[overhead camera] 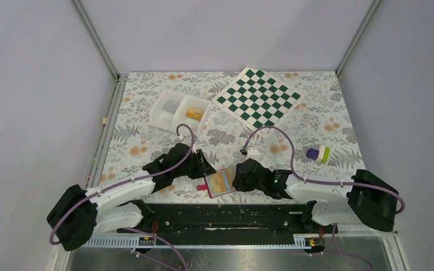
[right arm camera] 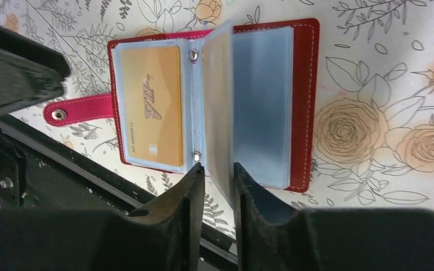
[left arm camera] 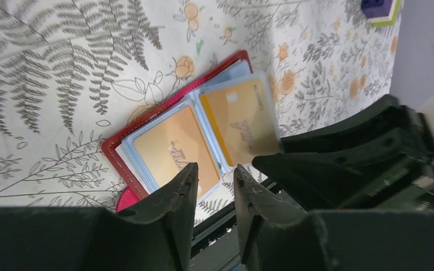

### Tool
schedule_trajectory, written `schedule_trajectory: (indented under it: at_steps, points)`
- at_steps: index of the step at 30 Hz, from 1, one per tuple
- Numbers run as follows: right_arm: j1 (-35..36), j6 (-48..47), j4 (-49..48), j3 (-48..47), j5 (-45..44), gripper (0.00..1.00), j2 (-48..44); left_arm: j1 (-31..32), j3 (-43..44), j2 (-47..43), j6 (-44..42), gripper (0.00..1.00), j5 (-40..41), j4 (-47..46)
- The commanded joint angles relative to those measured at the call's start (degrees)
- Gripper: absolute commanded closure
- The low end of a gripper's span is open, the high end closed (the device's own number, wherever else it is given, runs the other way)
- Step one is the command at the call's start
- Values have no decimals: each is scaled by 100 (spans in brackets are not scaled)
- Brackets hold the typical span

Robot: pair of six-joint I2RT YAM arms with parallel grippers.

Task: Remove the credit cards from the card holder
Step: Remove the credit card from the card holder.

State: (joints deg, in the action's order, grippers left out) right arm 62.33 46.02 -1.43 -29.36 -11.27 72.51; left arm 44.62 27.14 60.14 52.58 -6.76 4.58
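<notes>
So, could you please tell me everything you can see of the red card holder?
The card holder lies open on the flowered table by the near edge: red stitched cover, snap tab, pale blue clear sleeves. An orange card sits in one flat sleeve; another sleeve stands upright between the parted fingers of the right gripper.

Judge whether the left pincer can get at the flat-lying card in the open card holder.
Probably yes: the left pincer hangs open at the card holder's edge beside that card, which faces up; the right pincer straddles only the upright page next to it.
</notes>
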Motion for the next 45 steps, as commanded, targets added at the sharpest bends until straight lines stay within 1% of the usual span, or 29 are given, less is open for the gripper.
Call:
schedule_trajectory:
  at_steps: [1,2,6,9,10,12,16,19,22,24,26,29,33,36,40,45]
  points:
    - [-26,48,662,-154,-493,64,-410,138,-250,504,323,70,-477,-1225]
    - [-34,-44,772,-155,-609,60,-534,194,-241,575,331,70,-483,-1327]
    - [-192,-355,1179,-298,-806,53,-730,365,-50,845,306,70,-367,-1353]
    - [-344,-596,1194,-380,-726,41,-664,433,56,1027,288,70,-311,-1379]
    - [-422,-689,1185,-424,-657,39,-595,441,91,1098,268,70,-308,-1368]
    - [-583,-847,1173,-531,-443,36,-409,462,146,1231,268,70,-306,-1355]
    - [-915,-1101,952,-600,56,41,-49,480,101,1319,358,70,-219,-1441]
    - [-1005,-1176,827,-629,172,48,177,598,157,1314,344,70,94,-1367]
    - [-1029,-1187,762,-637,276,50,439,811,298,1387,379,70,336,-1315]
    - [-1029,-1136,627,-574,399,51,526,894,264,1490,566,70,339,-1570]
    - [-1029,-1054,486,-440,504,52,525,961,153,1611,733,70,327,-1877]
    - [-1036,-945,311,-250,574,55,450,1003,210,1817,798,70,549,-1618]
    - [-1050,-715,47,-8,696,68,386,1040,153,1862,839,70,963,-1359]
    - [-1049,-441,-187,194,855,74,445,1047,73,1802,851,70,1077,-1453]
    - [-1048,-78,-529,457,1067,79,480,1084,-50,1747,880,68,1172,-1736]
    - [-1053,-28,-562,602,988,81,409,1176,-207,1848,1040,67,1161,-1959]
